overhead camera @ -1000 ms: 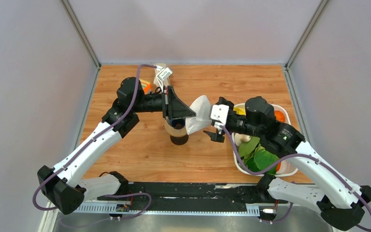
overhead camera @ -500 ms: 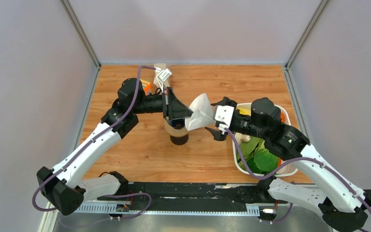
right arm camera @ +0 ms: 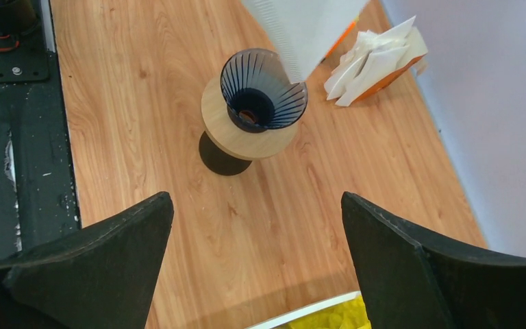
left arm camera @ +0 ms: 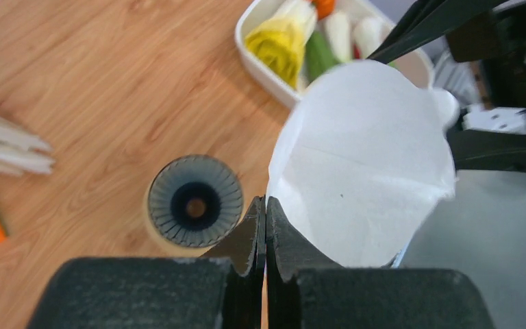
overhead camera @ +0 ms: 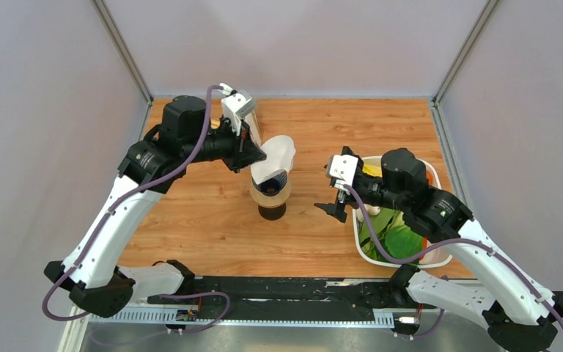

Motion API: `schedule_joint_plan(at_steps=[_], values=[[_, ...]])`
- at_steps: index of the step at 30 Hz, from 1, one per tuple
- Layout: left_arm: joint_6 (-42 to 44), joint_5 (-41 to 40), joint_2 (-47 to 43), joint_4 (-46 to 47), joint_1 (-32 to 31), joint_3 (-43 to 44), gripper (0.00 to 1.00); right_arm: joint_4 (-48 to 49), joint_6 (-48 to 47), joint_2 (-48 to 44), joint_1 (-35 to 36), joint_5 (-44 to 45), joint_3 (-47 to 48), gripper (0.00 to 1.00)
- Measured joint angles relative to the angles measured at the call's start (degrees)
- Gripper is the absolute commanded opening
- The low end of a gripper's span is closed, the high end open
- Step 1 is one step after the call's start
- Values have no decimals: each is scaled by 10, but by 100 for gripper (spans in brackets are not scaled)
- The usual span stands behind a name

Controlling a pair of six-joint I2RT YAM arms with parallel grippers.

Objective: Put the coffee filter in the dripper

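My left gripper [overhead camera: 255, 152] is shut on one edge of the white paper coffee filter [overhead camera: 274, 158] and holds it, opened into a cone, just above the dripper [overhead camera: 270, 185]. The wrist view shows the shut gripper [left arm camera: 266, 203], the filter [left arm camera: 363, 154] to its right and the ribbed dark dripper [left arm camera: 195, 200] to its left. The dripper [right arm camera: 264, 89] sits in a brown pot with a tan rim [right arm camera: 222, 130]. The filter's lower corner [right arm camera: 300, 34] hangs at the dripper's far rim. My right gripper [overhead camera: 335, 195] is open and empty to the right of the pot, its fingers [right arm camera: 89, 267] wide apart.
A white tray [left arm camera: 264, 68] of vegetables lies on the right, under my right arm. A stack of spare filters [right arm camera: 373, 62] in an orange holder stands at the back near the wall. Grey walls close in the table on three sides.
The right gripper has opened a little wider and stayed nearly in place. The left gripper still holds the filter and has swung back, carrying it over the dripper.
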Motion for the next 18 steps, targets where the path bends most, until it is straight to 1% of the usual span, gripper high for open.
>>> schedule_joint_plan(at_steps=[3,8,13,16,17,18], values=[[56,-43,37,-75,0,30,0,-10,18,15,-12,-14,11,100],[96,-85,97,-140,3,30,0,-17,49,55,-37,-45,43,100],[103,-106,115,-139,10,13,0,-18,78,93,-93,-92,77,97],[103,-113,126,-134,11,8,0,-17,94,115,-113,-111,94,95],[103,-114,131,-130,12,6,3,-15,100,122,-116,-114,98,93],[103,-115,136,-124,13,2,10,-12,106,129,-118,-116,100,91]])
